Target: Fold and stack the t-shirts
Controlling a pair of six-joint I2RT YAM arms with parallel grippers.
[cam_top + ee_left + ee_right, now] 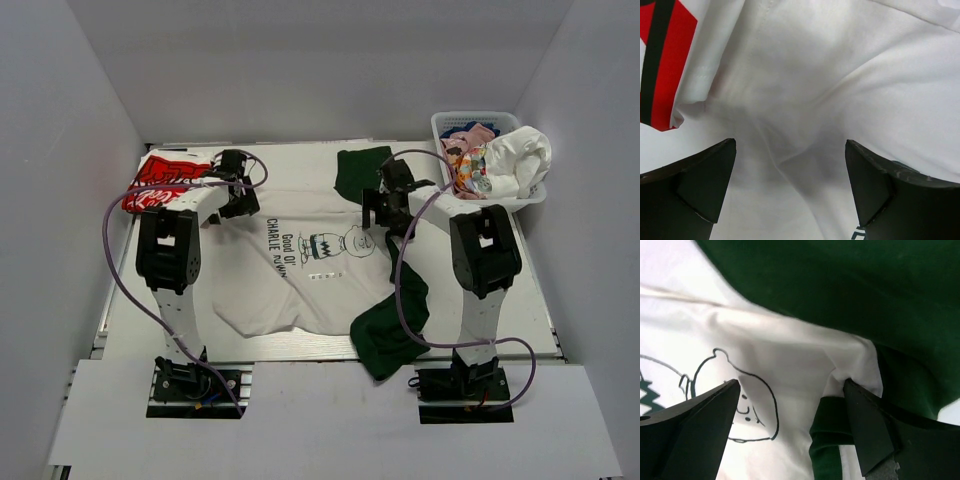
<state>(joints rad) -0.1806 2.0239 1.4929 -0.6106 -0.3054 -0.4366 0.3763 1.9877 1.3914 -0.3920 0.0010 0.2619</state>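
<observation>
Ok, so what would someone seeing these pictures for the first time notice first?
Probably the white t-shirt with the cartoon boy, spread across the middle of the table, with the left claw and right claw both open low over its far edge. Its dark green sleeves and collar run along its right side, and a white basket heaped with clothes sits at the far right corner.

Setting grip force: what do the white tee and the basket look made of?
White tee: soft matte knit cloth, probably cotton; it creases and drapes flat. Basket: rigid white plastic, apparently; its thin lattice walls hold their shape.
</observation>
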